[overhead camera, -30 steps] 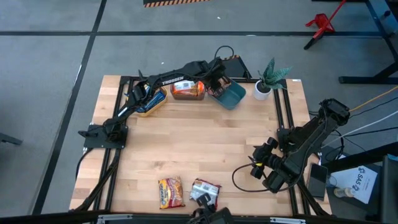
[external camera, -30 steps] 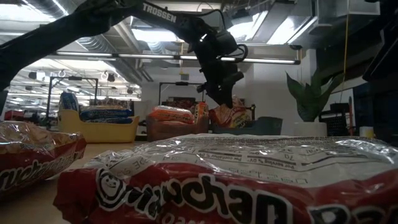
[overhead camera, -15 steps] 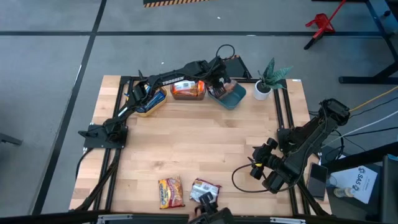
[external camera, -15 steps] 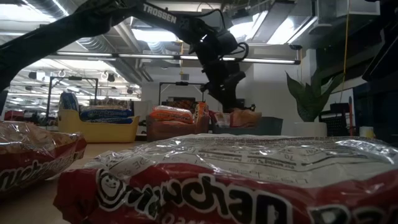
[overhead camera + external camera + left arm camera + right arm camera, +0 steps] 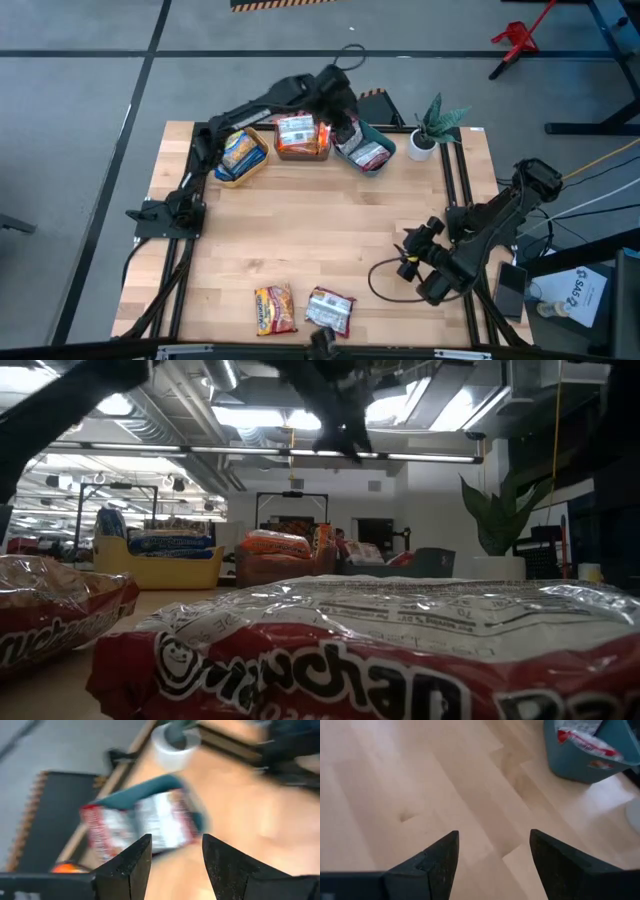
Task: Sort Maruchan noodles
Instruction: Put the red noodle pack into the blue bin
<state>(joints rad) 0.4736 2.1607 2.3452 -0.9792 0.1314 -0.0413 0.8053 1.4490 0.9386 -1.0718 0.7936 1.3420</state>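
My left gripper point(image 5: 338, 108) point(image 5: 176, 840) hangs open high above the teal bin point(image 5: 366, 153), touching nothing; in the low view it shows near the top point(image 5: 345, 440). Red-silver packets point(image 5: 142, 822) lie in that teal bin. The yellow bin point(image 5: 240, 156) holds blue-white packets and the brown bin point(image 5: 302, 138) holds orange ones. An orange-yellow packet point(image 5: 275, 308) and a red-silver packet point(image 5: 330, 309) lie flat near the table's near edge; the red-silver one fills the low view point(image 5: 350, 650). My right gripper point(image 5: 403, 262) point(image 5: 493, 835) is open over bare wood at the right.
A potted plant point(image 5: 425, 135) in a white pot stands at the far right corner beside the teal bin. Black frame rails point(image 5: 455, 190) run along the table's sides. Bare wood point(image 5: 320, 230) spreads between the far bins and the near packets.
My left gripper, which was low at the teal bin with a red-silver packet, has let go and risen well clear of the bin. The packet now lies in the teal bin.
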